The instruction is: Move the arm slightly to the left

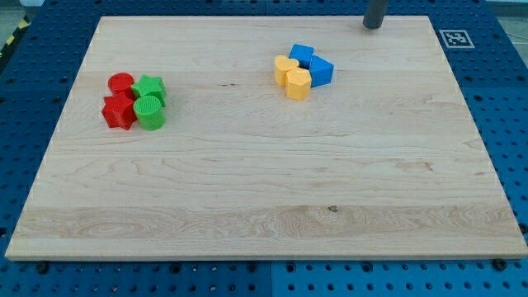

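Dark rod is entering cropped from the view's top, my tip (374, 26) touching no block, sitting on the wooden board (264, 198) right of the blue blocks (311, 66).

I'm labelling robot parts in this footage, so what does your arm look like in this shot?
Only a short stub of my rod shows at the view's top edge: a plain dark grey cylinder, smooth, with no visible cables or markings. My tip is its rounded lower end above the wooden board. The rest of the arm is out of frame.
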{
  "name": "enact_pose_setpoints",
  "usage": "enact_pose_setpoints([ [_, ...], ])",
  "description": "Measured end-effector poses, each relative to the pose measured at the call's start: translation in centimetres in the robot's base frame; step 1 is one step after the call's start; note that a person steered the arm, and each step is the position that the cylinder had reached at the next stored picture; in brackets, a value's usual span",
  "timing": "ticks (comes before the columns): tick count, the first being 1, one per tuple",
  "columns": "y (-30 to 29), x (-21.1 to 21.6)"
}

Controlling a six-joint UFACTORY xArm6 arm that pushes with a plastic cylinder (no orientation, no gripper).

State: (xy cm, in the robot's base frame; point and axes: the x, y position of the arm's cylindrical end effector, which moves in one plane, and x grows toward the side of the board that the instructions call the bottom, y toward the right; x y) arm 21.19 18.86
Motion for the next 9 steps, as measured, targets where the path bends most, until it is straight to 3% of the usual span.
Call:
enact_pose_setpoints([
  [2, 0.0, -1.9],
  [9, -0.6, -2.0],
])
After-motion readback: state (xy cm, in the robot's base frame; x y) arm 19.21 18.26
